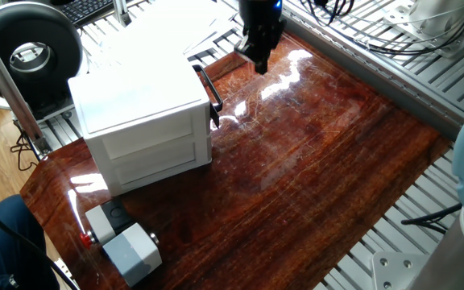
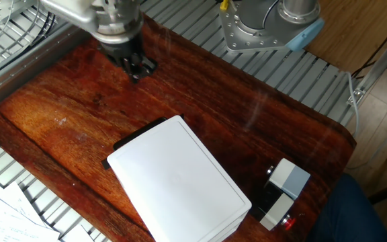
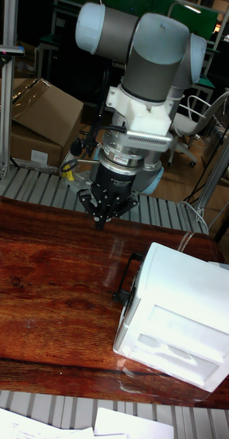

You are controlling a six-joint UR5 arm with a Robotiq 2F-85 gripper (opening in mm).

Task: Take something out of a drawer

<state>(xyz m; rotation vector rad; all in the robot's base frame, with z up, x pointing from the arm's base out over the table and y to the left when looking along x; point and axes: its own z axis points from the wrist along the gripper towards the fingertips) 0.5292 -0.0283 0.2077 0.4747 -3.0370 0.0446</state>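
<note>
The white two-drawer cabinet (image 1: 139, 105) stands at the table's left, and it also shows in the other fixed view as the cabinet (image 2: 177, 181) and in the tall view as the cabinet (image 3: 190, 309). The drawer is shut; its black bar handle (image 1: 214, 94) faces the gripper. The something is hidden. My gripper (image 1: 258, 63) hangs above the bare wood a short way off from the handles, fingers pressed together with nothing between them. It shows as the gripper (image 2: 140, 67) and the gripper (image 3: 101, 221) too.
A grey box with a red button (image 1: 127, 242) sits at the near left corner of the wood table (image 1: 321, 161). Papers (image 1: 176, 24) and a black reel (image 1: 31, 48) lie behind the cabinet. Slatted metal framing (image 1: 409, 56) borders the table.
</note>
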